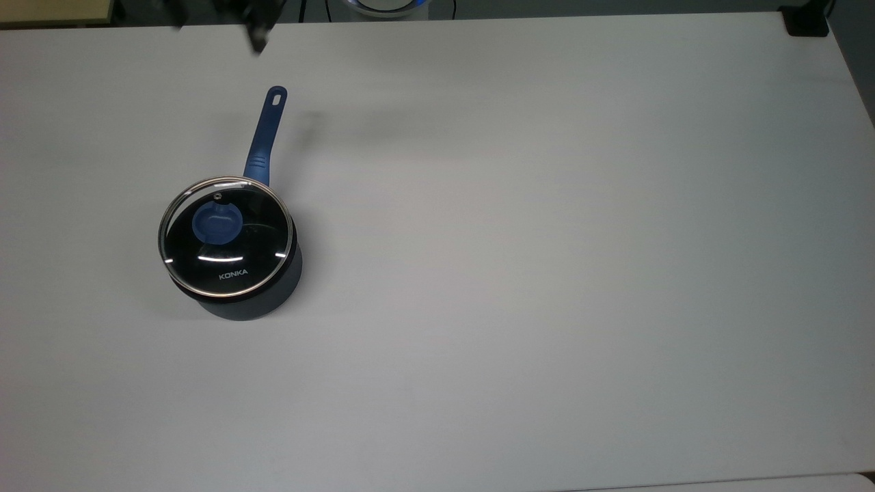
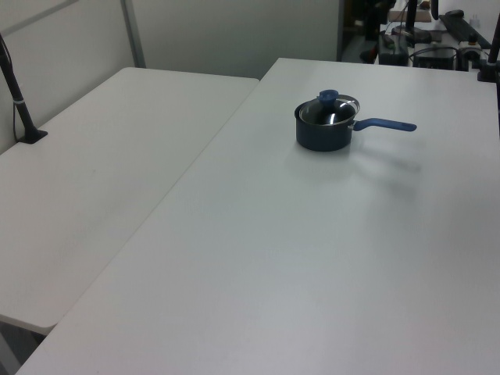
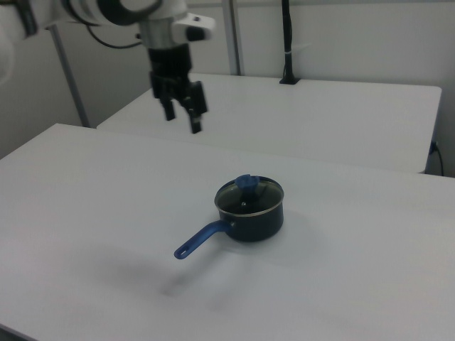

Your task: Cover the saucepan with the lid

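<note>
Currently I find the glass lid (image 3: 249, 194) seated on the saucepan (image 3: 254, 220); my hand (image 3: 182, 112), fingers spread and empty, hangs well above toward 10 o'clock in the right view.

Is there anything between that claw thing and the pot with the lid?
Nothing: in the right view, bare table and air separate the open gripper from the lid on the saucepan.

Lid (image 1: 225, 239) on saucepan (image 1: 249, 304), on table (image 1: 547, 273)
</note>
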You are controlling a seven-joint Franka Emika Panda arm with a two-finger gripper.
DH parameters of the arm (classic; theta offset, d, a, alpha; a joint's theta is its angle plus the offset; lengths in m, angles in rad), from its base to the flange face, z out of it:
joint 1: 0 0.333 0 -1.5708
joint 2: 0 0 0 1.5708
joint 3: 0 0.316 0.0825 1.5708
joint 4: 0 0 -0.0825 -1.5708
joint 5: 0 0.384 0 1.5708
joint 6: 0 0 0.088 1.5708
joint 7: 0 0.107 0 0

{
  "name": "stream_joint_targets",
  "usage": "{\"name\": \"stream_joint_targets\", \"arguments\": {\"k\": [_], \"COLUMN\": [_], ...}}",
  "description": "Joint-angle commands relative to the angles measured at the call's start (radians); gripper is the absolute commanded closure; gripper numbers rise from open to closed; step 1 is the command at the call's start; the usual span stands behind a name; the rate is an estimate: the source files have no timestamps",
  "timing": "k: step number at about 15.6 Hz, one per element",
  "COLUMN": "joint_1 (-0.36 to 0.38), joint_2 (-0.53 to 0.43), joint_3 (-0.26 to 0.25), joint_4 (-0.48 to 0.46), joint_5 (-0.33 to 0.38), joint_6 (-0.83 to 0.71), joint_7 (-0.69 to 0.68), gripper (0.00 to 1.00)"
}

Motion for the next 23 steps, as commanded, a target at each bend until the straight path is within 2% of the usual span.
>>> {"name": "stream_joint_targets", "arguments": {"k": [1, 4, 7, 11, 12, 14, 15, 23], "joint_1": [0.118, 0.299, 0.37, 0.337, 0.297, 0.207, 0.19, 0.192], "joint_2": [-0.1, -0.169, -0.198, -0.174, -0.163, -0.154, -0.152, -0.154], "joint_3": [-0.063, -0.204, -0.264, -0.255, -0.237, -0.139, -0.12, -0.12], "joint_4": [-0.111, -0.203, -0.234, -0.226, -0.224, -0.212, -0.211, -0.209], "joint_5": [0.013, 0.013, 0.006, -0.003, 0.002, -0.001, -0.003, 0.0], "joint_6": [-0.036, -0.012, 0.062, 0.1, 0.11, 0.119, 0.121, 0.121], "joint_7": [0.101, 0.09, -0.006, -0.232, -0.238, -0.241, -0.238, -0.249], "gripper": [0.0, 0.0, 0.0, 0.0, 0.0, 0.0, 0.0, 0.0]}}
